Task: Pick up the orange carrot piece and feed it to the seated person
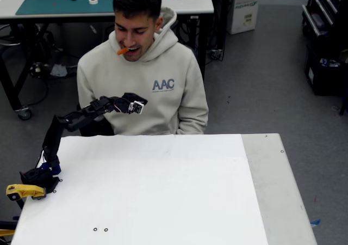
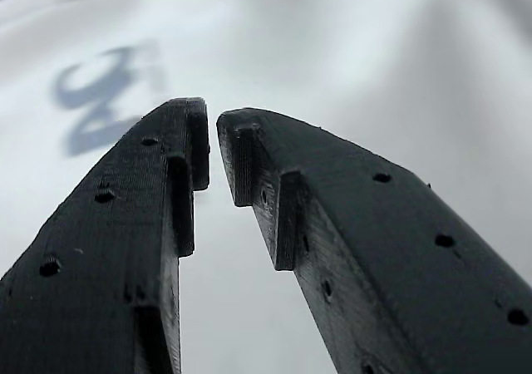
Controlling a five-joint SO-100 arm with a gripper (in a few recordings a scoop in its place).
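Carrot first: the small bright-orange carrot stick [image 1: 123, 51] sits between the lips of the seated person in the light grey hoodie [image 1: 144, 87], poking out toward the left of the fixed view, well above the gripper and apart from it.

Going left to right across the fixed view: at the far left edge of the white table [image 1: 163, 201] a yellow plastic clamp piece [image 1: 23, 191] lies beside the black base of the arm. From that base the black robot arm [image 1: 65, 122] rises and reaches rightward over the table's back edge. At its end the black two-finger gripper [image 1: 136, 105] hangs in front of the person's chest, just left of the blue-grey "AAC" lettering [image 1: 163, 85] on the hoodie. To the right of the white sheet runs a bare grey strip of tabletop [image 1: 277, 190].

From the wrist view, the gripper [image 2: 213, 145] is released: its two black printed fingers [image 2: 316, 216] converge to a narrow gap at the tips, nearly closed but not touching, and nothing lies between them. Behind the tips is pale hoodie cloth with blurred blue-grey lettering [image 2: 104, 100] at upper left. Whether the tips touch the cloth I cannot tell.

No containers stand on the table.
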